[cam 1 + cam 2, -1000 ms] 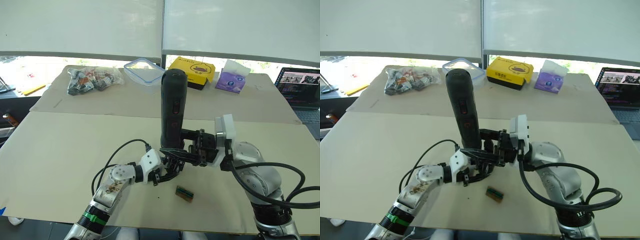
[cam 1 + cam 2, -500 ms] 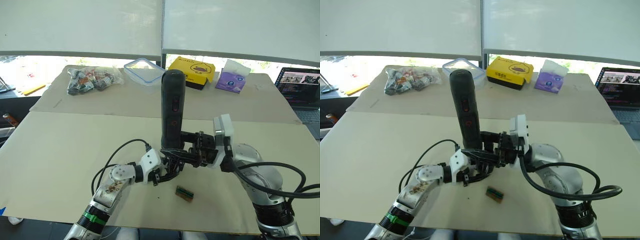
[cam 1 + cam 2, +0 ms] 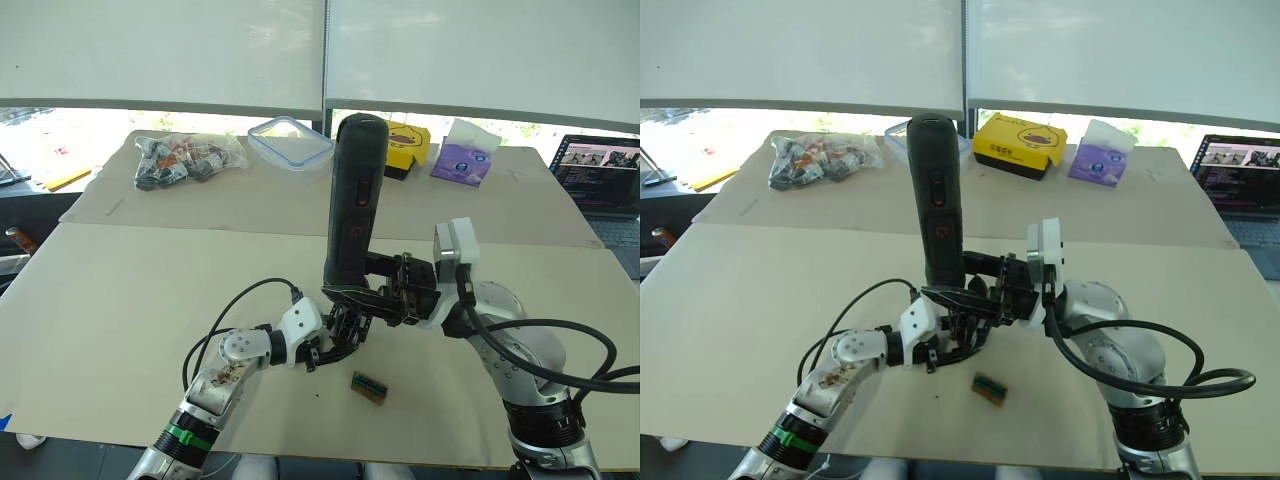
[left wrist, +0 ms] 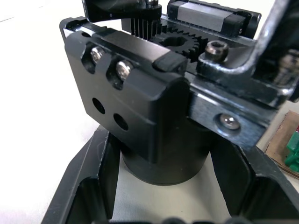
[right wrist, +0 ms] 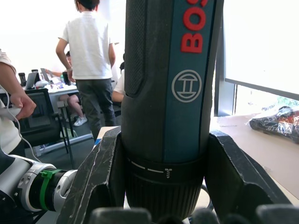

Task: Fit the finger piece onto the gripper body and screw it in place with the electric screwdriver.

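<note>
The electric screwdriver [image 3: 354, 205] stands nearly upright over the middle of the table, tip down, with my right gripper [image 3: 378, 297] shut around its lower end. In the right wrist view its dark barrel [image 5: 168, 93] sits between my two fingers [image 5: 100, 172]. Just under the tip, my left gripper [image 3: 337, 337] is shut on the gripper body [image 4: 140, 107], a black block with screws and a small gear. The finger piece is hidden among the fingers and the body.
A small green-and-tan block [image 3: 368, 385] lies on the table in front of the grippers. At the back stand a bag of parts [image 3: 188, 158], a clear lidded box [image 3: 290, 142], a yellow box [image 3: 408, 140], a purple tissue pack [image 3: 465, 160] and a laptop [image 3: 603, 180]. People [image 5: 91, 60] stand beyond.
The screwdriver's top has swung up and to the right, and my right wrist has risen slightly. The left gripper and the body have stayed in place.
</note>
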Robot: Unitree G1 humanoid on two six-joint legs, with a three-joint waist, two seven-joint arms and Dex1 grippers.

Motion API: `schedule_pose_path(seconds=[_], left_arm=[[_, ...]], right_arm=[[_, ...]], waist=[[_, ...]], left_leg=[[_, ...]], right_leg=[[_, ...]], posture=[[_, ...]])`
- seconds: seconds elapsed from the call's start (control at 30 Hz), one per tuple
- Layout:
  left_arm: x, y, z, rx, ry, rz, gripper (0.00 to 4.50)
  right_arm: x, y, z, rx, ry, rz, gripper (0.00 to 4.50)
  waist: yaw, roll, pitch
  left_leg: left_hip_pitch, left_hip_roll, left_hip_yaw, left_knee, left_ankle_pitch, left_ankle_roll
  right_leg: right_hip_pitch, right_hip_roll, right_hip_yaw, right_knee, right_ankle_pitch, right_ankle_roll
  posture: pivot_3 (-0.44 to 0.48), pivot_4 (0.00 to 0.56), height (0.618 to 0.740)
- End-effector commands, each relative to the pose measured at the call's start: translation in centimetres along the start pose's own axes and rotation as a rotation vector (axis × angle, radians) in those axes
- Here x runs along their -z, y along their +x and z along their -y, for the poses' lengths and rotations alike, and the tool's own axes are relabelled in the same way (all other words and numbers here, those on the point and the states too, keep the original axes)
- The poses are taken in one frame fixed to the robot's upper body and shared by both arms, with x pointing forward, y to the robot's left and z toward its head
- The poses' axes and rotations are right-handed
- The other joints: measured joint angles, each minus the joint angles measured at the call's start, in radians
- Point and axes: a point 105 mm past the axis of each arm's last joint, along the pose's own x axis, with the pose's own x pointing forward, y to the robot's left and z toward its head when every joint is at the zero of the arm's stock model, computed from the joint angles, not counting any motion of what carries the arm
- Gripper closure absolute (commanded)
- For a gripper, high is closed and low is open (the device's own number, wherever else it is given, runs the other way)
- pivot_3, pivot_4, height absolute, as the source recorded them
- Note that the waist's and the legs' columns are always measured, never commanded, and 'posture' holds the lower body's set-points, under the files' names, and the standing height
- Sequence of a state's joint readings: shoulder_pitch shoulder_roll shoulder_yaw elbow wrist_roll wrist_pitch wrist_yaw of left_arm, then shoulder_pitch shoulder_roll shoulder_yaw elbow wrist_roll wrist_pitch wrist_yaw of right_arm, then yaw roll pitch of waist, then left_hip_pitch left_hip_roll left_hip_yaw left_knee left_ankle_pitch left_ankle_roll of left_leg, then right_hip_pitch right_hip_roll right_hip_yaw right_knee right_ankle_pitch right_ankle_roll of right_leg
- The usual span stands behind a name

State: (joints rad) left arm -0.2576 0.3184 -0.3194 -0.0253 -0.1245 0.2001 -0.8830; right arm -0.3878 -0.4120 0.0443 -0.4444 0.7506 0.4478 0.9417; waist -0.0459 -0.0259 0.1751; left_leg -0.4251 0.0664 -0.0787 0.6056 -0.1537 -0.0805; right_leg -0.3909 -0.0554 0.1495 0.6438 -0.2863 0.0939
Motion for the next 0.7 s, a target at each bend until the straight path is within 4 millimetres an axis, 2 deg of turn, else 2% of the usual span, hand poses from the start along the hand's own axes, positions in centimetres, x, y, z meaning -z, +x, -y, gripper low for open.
schedule_pose_path(seconds=[0.03,0.7], left_arm=[[1.76,0.06,1.33,0.05,-0.059,-0.049,2.15],[1.94,0.16,1.33,0.053,-0.057,-0.052,2.15]], right_arm=[[-2.57,0.34,-0.53,-0.034,-0.095,0.083,2.54],[-1.87,0.15,-0.23,-0.017,-0.119,0.05,2.54]], waist=[[0.0,0.0,0.0],[0.0,0.0,0.0]], left_leg=[[0.0,0.0,0.0,0.0,0.0,0.0],[0.0,0.0,0.0,0.0,0.0,0.0]], right_leg=[[0.0,0.0,0.0,0.0,0.0,0.0],[0.0,0.0,0.0,0.0,0.0,0.0]], posture=[[0.0,0.15,0.74],[0.0,0.15,0.74]])
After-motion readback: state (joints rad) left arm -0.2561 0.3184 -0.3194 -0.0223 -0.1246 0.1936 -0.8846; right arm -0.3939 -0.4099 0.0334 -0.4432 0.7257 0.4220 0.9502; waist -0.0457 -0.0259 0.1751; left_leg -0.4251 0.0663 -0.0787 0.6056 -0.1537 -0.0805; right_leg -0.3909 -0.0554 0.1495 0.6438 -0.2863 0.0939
